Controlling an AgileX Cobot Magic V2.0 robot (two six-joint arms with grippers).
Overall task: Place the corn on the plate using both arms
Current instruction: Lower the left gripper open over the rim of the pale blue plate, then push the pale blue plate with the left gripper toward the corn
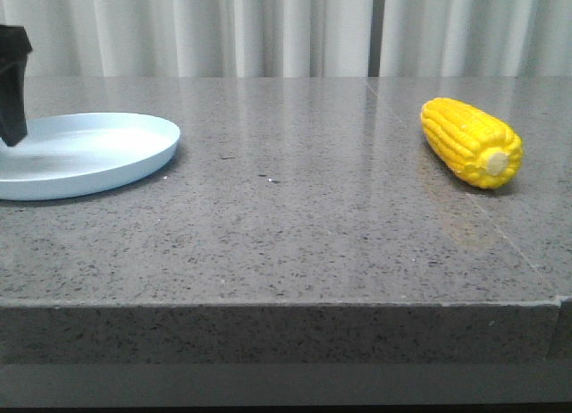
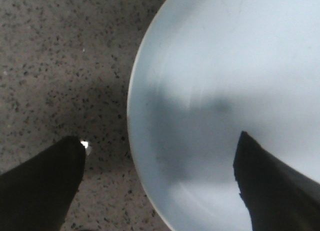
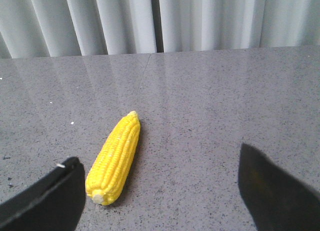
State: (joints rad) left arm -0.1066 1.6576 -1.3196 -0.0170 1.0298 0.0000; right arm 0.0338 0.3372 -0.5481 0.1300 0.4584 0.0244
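The yellow corn [image 1: 471, 141] lies on the grey table at the right, its pale stub end toward the front. The pale blue plate [image 1: 134, 158] sits at the far left and holds nothing. My left gripper [image 2: 160, 146] is open and empty, hovering over the plate's rim [image 2: 131, 116], one finger over the table and one over the plate; part of it shows as a black shape in the front view [image 1: 12, 82]. My right gripper [image 3: 160, 156] is open and empty above the table, with the corn [image 3: 116, 158] lying just inside its one finger, apart from it.
The grey speckled stone table [image 1: 295, 216] has its front edge near the camera. White curtains [image 1: 286, 29] hang behind the table's far edge.
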